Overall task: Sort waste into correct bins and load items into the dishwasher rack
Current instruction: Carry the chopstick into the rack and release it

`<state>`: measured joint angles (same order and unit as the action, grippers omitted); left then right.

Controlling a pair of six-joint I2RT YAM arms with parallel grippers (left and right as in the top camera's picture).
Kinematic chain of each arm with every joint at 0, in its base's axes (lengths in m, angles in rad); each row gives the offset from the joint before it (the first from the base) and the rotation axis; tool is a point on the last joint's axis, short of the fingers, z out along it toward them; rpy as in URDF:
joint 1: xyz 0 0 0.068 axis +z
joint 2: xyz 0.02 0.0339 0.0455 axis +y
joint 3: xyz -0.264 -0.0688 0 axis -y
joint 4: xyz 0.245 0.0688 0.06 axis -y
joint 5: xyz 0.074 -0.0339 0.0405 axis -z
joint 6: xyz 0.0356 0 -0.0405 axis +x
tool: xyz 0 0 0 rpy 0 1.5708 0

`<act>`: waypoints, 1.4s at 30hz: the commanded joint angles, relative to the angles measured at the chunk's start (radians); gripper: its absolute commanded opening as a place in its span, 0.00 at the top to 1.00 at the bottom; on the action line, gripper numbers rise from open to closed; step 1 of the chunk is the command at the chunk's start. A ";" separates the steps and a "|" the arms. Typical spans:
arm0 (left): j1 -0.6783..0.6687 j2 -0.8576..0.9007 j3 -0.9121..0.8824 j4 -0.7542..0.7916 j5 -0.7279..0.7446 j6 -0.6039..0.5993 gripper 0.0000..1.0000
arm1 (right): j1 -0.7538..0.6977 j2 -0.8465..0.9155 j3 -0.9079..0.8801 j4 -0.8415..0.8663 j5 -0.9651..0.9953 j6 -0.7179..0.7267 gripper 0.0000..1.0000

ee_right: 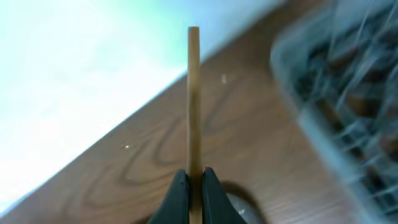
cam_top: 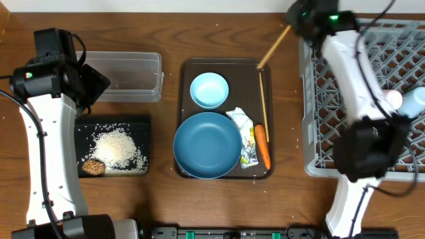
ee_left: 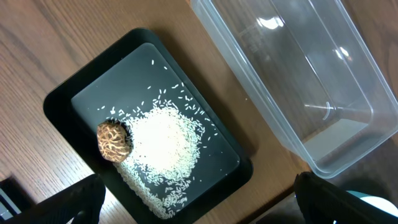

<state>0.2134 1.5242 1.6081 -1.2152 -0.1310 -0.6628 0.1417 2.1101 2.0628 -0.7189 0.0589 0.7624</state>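
Wooden chopstick point(ee_right: 193, 93), 1 of 2: clamped in my right pincer point(ee_right: 194, 190), jaws shut tight on it, carried clear of the table just beyond the far left corner of the dishwasher rack point(cam_top: 317, 119).

Chopstick 2 point(cam_top: 263, 99): lying along the right side of the brown serving tray point(cam_top: 182, 119), its lower end beside the carrot point(cam_top: 263, 146).

Left pincer point(ee_left: 202, 205): jaws spread wide, holding nothing, hovering over the black tray point(ee_left: 62, 99) and the clear tub point(ee_left: 348, 143).

Black tray contents: 1 heap of rice point(ee_left: 165, 149), 1 brown lump point(ee_left: 113, 140) touching it.

Serving tray, other contents: 1 dark-blue plate point(cam_top: 207, 145), 1 pale-blue bowl point(cam_top: 209, 89), 1 crumpled wrapper point(cam_top: 244, 136).

Rack contents: whitish-pink cup point(cam_top: 393, 99) and light-blue cup point(cam_top: 415, 101), partly hidden by my right arm.

Step in hand, as I judge it: loading chopstick 1 into the rack. Next move calls for swinging right over the lattice, lowering, and laying the stick across the bars so it cannot slip through a cell before I release it.
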 commanded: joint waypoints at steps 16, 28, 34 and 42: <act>0.002 -0.015 0.013 -0.003 -0.009 -0.016 0.02 | -0.155 -0.092 0.016 -0.192 0.072 -0.648 0.99; 0.002 -0.015 0.013 -0.003 -0.009 -0.016 0.02 | -0.153 0.074 0.016 -0.182 0.071 -0.648 0.93; 0.002 -0.015 0.013 -0.003 -0.009 -0.016 0.02 | -0.145 0.094 0.016 -0.182 0.068 -0.647 0.62; 0.002 -0.015 0.013 -0.003 -0.009 -0.016 0.02 | -0.095 0.024 0.017 -0.229 0.036 -0.629 0.01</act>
<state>0.2134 1.5242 1.6081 -1.2152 -0.1310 -0.6628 0.0109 2.2017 2.0789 -0.9360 0.1169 0.1215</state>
